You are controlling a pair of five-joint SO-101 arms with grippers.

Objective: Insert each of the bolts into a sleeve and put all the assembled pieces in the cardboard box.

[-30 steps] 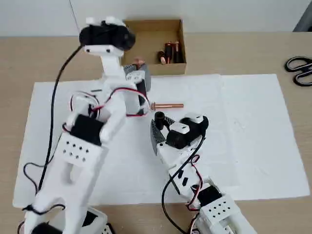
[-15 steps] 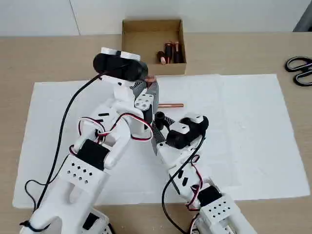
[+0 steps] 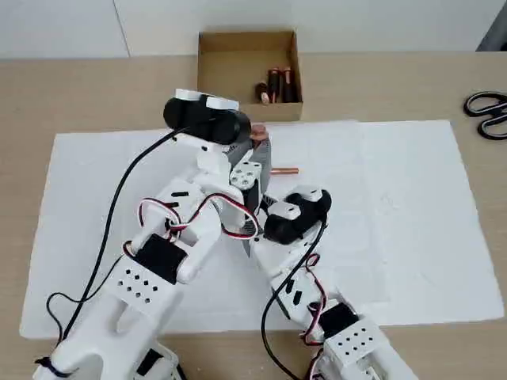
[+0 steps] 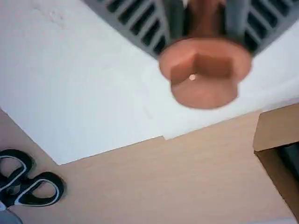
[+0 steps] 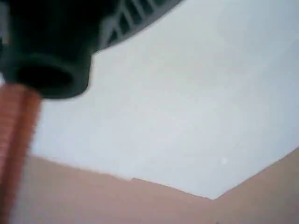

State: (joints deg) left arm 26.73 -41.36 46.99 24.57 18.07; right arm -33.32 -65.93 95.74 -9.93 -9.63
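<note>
Bolt (image 4: 203,74) number one is gripped in my left claw (image 4: 204,14), the ribbed jaws closed on its shank just under the hex head, up over the white sheet (image 3: 396,206) near the cardboard box (image 3: 207,75). I judge it solid metal: stiff, dense for its size and smooth, so it could pivot in the jaws. A hold close under the head looks right.

My right claw (image 3: 253,224) is clamped on the black sleeve (image 5: 46,56), which looks light and rigid, with its mouth left free. A threaded copper shank (image 5: 18,140) sits right at that mouth. I cannot tell whether it has entered.

A second bolt (image 3: 285,170) lies loose on the sheet just beside both claws and would roll if nudged. The arms crowd each other, the left one crossing over the right claw. Finished pieces (image 3: 276,85) lie in the box's corner, and scissors (image 3: 487,111) sit well apart on the desk (image 3: 79,87).
</note>
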